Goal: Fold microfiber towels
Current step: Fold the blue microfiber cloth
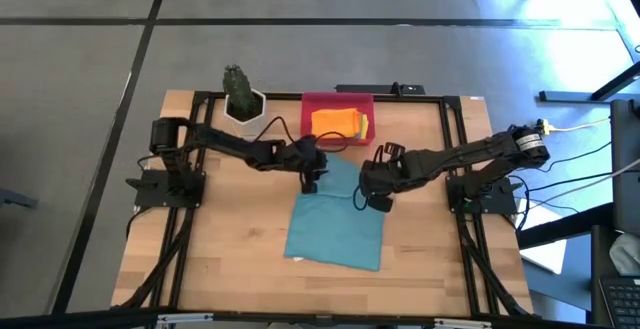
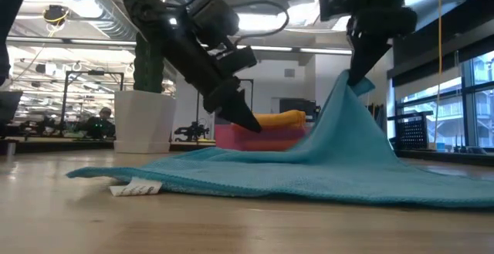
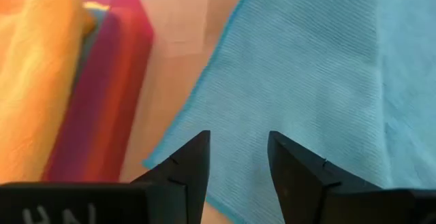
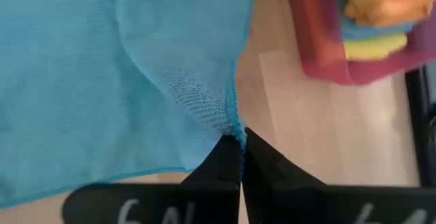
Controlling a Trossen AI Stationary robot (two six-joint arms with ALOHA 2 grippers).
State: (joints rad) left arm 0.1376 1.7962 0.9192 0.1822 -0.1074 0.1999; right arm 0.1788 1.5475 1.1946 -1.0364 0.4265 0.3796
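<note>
Teal towel (image 1: 335, 227), ribbed, tented from right gripper (image 4: 241, 146).

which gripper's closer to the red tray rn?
Left. The left gripper hangs open just in front of the red tray's near left corner; the right gripper, shut on the teal towel's corner, is farther out to the right.

The towel (image 1: 335, 224) spread before me is teal-blue, with a fine ribbed weave and a small white label (image 2: 136, 186) at one edge. My right claw (image 4: 240, 157) is black, as is my left claw (image 3: 238, 176). The tray (image 1: 338, 102) is red, and the folded towels in it are orange (image 1: 330, 121) on top, with yellow (image 4: 377, 46) and teal-blue layers beneath. My desk (image 1: 220, 249) is pale, streaky wood. The cactus (image 1: 238, 84) is dark green in a white pot (image 1: 244, 110).
</note>
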